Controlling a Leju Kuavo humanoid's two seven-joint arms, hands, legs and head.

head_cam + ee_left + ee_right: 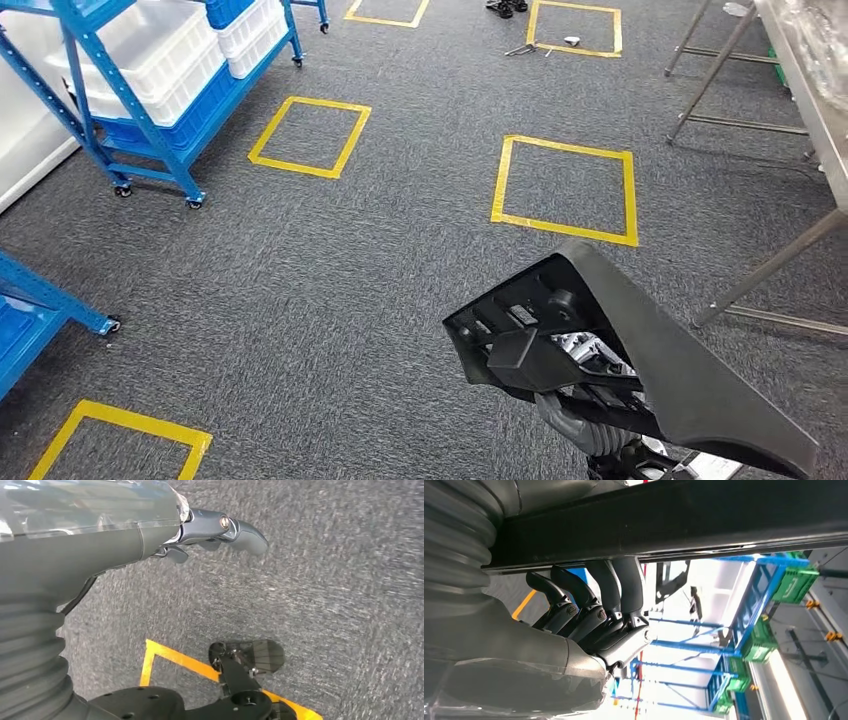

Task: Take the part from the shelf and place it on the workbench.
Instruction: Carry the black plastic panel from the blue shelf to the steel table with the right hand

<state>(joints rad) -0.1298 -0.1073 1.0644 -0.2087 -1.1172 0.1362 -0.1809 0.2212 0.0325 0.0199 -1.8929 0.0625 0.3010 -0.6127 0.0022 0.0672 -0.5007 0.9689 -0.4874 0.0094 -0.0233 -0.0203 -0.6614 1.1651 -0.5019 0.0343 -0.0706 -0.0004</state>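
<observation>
Currently, in the head view, a large black moulded part (640, 340) sits at the lower right of the frame, raised above grey carpet (330, 300). The right hand (590, 425) holds it from beneath; in the right wrist view the dark fingers (589, 605) curl up against the part's long black edge (674, 520). Yellow tape squares (565, 190) mark the carpet, two near the middle of the frame and one at the lower left. A blue wheeled shelf (150, 110) carrying white bins (170, 55) stands at the upper left. A metal-legged surface (815, 110) runs along the right edge of the frame, well apart from the part.

From the left wrist view, the left hand (215, 530) hangs over the carpet holding nothing, thumb extended and fingers loosely bent. Yellow tape (170, 657) shows on the floor below it.
</observation>
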